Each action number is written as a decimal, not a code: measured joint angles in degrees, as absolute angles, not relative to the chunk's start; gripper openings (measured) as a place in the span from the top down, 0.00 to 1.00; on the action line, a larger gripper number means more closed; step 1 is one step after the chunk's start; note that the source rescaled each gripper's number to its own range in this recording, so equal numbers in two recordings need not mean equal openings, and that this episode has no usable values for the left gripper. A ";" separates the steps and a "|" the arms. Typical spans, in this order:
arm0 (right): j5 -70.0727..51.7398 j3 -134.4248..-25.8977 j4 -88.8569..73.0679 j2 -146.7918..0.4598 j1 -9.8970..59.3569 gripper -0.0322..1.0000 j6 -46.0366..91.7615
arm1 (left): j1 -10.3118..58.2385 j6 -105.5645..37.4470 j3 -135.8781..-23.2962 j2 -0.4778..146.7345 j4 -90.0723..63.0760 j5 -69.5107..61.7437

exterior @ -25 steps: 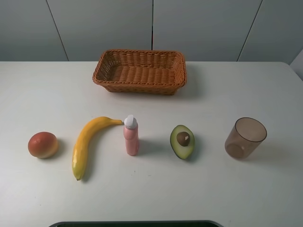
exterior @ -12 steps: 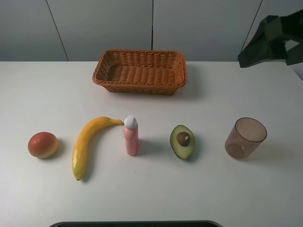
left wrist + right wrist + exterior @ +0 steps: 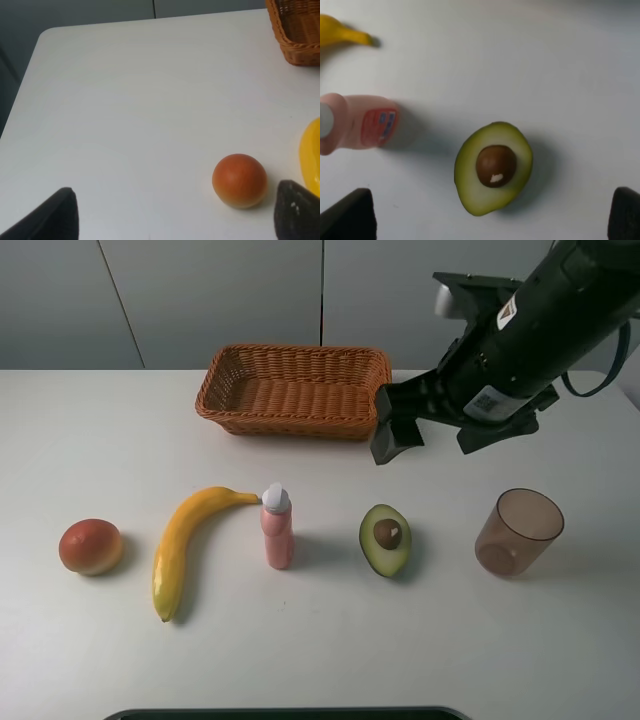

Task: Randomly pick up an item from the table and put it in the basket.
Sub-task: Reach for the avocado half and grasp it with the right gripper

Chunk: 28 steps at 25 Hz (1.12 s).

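Right gripper (image 3: 397, 430): jaws spread, empty, centre-right of frame, above avocado (image 3: 386, 539).
Left gripper (image 3: 175, 219): spread, empty.
Basket (image 3: 295, 392): upper centre.

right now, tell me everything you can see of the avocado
The avocado is a half: dark green skin, pale yellow-green flesh, round brown pit with a small light spot. It lies cut face up on the table, between the bottle and the cup, touching neither. The right gripper hangs open over it, not touching.
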State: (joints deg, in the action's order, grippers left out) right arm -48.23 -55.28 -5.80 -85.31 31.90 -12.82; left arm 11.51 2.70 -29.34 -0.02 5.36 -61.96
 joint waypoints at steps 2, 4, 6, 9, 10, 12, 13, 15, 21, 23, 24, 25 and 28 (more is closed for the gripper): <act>-47.78 -55.28 -6.47 -89.03 31.90 0.00 -13.23 | 11.51 2.70 -29.34 -0.02 5.36 -61.96; -46.83 -55.28 -6.97 -91.90 31.90 0.00 -14.51 | 11.51 2.70 -29.34 -0.02 5.36 -61.96; -46.43 -55.28 -7.17 -94.58 31.90 0.00 -15.82 | 11.51 2.70 -29.34 -0.02 5.36 -61.96; -45.71 -55.28 -8.91 -97.59 31.90 0.00 -16.67 | 11.51 2.70 -29.34 -0.02 5.36 -61.96; -45.43 -55.28 -9.52 -98.44 31.90 0.00 -16.77 | 11.51 2.70 -29.34 -0.02 5.36 -61.96; -45.16 -55.28 -10.03 -99.87 31.90 0.00 -17.05 | 11.51 2.70 -29.34 -0.02 5.36 -61.96; -45.11 -55.28 -10.23 -100.64 31.90 0.00 -17.13 | 11.51 2.70 -29.34 -0.02 5.36 -61.96; -45.01 -55.28 -11.07 -101.87 31.90 0.00 -17.13 | 11.51 2.70 -29.34 -0.02 5.36 -61.96; -42.54 -55.28 -11.79 -105.78 31.90 0.00 -17.26 | 11.51 2.70 -29.34 -0.02 5.36 -61.96; -42.15 -55.31 -12.35 -107.11 31.90 0.00 -17.37 | 11.51 2.70 -29.34 -0.02 5.36 -61.96; -42.15 -55.31 -12.61 -107.81 31.90 0.00 -17.37 | 11.51 2.70 -29.34 -0.02 5.36 -61.96; -42.03 -55.31 -12.61 -108.39 31.90 0.00 -17.37 | 11.51 2.70 -29.34 -0.02 5.36 -61.96; -41.77 -55.40 -12.74 -109.90 31.90 0.00 -17.37 | 11.51 2.70 -29.34 -0.02 5.36 -61.96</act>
